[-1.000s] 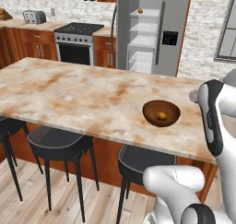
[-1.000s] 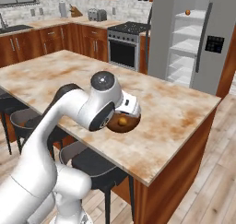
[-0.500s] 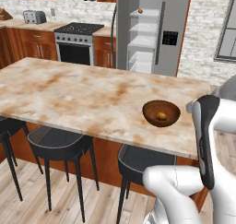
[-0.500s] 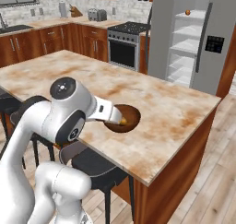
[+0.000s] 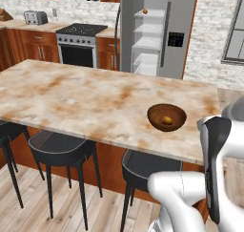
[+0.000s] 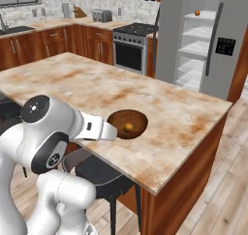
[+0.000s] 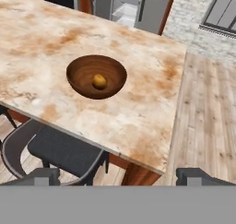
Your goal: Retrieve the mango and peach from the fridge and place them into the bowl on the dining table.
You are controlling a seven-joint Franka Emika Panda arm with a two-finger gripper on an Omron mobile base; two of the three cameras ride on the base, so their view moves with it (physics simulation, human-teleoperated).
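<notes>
The dark-brown bowl (image 5: 167, 117) (image 6: 127, 124) (image 7: 97, 75) stands near the right end of the dining table (image 5: 71, 97) (image 6: 184, 118) (image 7: 41, 38). One yellow-orange fruit (image 7: 99, 81) (image 5: 167, 121) lies in it; I cannot tell whether it is the mango or the peach. Behind the table the fridge (image 5: 147, 30) (image 6: 203, 36) has one door open, and a small orange fruit (image 5: 145, 11) (image 6: 197, 13) sits on its top shelf. My gripper (image 7: 120, 176) is open and empty, back from the table's near edge and facing the bowl, its fingertips (image 7: 44, 176) wide apart.
Black stools (image 5: 59, 147) (image 6: 104, 176) (image 7: 64, 154) stand along the table's near side, one right below my hand. A stove (image 5: 78, 42) and wooden cabinets line the back wall left of the fridge. Wooden floor (image 7: 207, 108) runs past the table's right end.
My arm has drawn back from over the bowl toward the robot's body, so the bowl and the fruit in it now show in the right base view. The jaws stayed open.
</notes>
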